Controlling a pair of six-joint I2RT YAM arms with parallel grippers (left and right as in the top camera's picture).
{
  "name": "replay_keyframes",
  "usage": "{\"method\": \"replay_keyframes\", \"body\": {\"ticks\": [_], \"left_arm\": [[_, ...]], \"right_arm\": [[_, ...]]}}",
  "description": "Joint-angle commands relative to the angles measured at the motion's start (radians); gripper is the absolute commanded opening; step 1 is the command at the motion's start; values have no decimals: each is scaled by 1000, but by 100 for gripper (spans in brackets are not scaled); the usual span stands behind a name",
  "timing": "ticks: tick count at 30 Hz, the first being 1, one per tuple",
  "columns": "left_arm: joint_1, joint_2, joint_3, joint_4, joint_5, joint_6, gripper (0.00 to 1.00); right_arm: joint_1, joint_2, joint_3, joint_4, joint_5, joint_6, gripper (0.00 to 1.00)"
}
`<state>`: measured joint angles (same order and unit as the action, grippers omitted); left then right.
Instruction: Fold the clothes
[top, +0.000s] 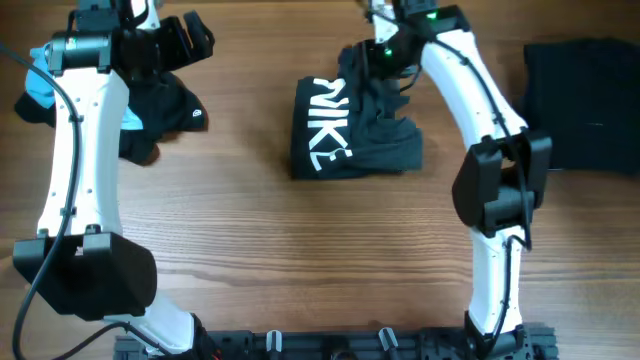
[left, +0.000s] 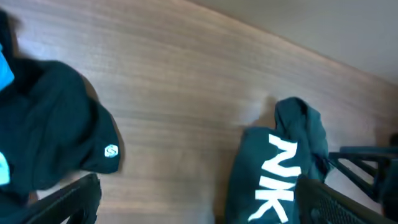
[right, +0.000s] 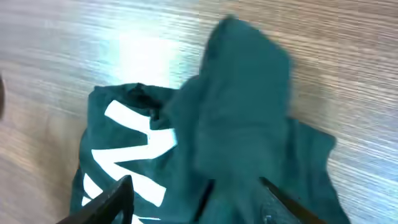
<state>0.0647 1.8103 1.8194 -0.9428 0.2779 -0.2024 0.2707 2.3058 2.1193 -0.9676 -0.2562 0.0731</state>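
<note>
Nike shirt (top: 345, 138), part-folded, long axis 12-to-6, spreads toward 7 o'clock from right tool (right: 199, 202), nearer arm, jaws closing; left tool (left: 196, 199) released, well apart.

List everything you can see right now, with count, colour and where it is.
Nike shirt: one, black with white lettering, table centre, partly folded.
Clothes pile: one, black with a light blue piece, far left.
Flat garment: one, black, right edge.
Table: one, brown wood.
Left arm and right arm: two, white with black joints, either side.
Left gripper: one, black, open, beside the pile.
Right gripper: one, black, over the shirt's bunched cloth.
</note>
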Motion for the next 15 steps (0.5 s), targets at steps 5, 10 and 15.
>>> {"method": "replay_keyframes", "body": {"ticks": [5,10,15], "left_arm": [[-16,3,4,-20,20,16,99],[-33,3,4,-20,20,16,99],[-36,3,4,-20,19,17,100]], "right_arm": [[3,107,-1,-42,133,43,54],[-21,133,-1,-51,279,183,54],[-119,133,-1,-81,224,241,55]]}}
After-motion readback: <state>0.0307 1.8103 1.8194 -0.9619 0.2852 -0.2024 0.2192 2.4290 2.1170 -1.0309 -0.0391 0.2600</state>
